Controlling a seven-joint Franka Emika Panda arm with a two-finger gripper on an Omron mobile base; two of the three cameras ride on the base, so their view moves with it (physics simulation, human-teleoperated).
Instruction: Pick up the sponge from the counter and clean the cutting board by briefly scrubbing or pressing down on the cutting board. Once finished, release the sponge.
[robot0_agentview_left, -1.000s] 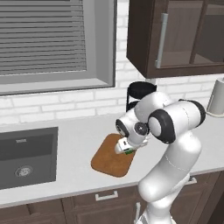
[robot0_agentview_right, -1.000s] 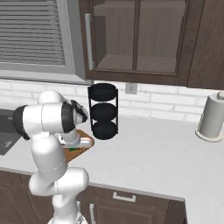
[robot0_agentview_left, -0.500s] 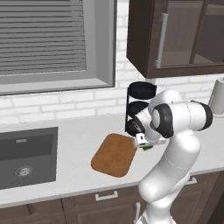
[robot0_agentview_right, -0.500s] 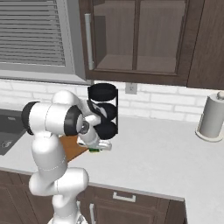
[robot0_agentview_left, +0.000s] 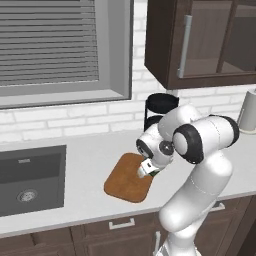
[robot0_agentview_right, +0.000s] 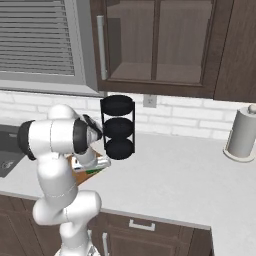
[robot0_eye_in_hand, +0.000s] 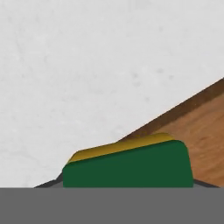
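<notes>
Gripping the sponge (robot0_eye_in_hand: 127, 164), part-closed jaws hover at the cutting board (robot0_agentview_left: 125, 179) edge.

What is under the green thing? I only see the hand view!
Observer: The sponge hangs over the right edge of the board, held in the gripper.
Operator: Is there anything behind the arm?
Observer: Yes, a black rack stands on the counter by the wall.
Operator: Is there a sink?
Observer: Yes, a dark sink lies left of the board.
</notes>
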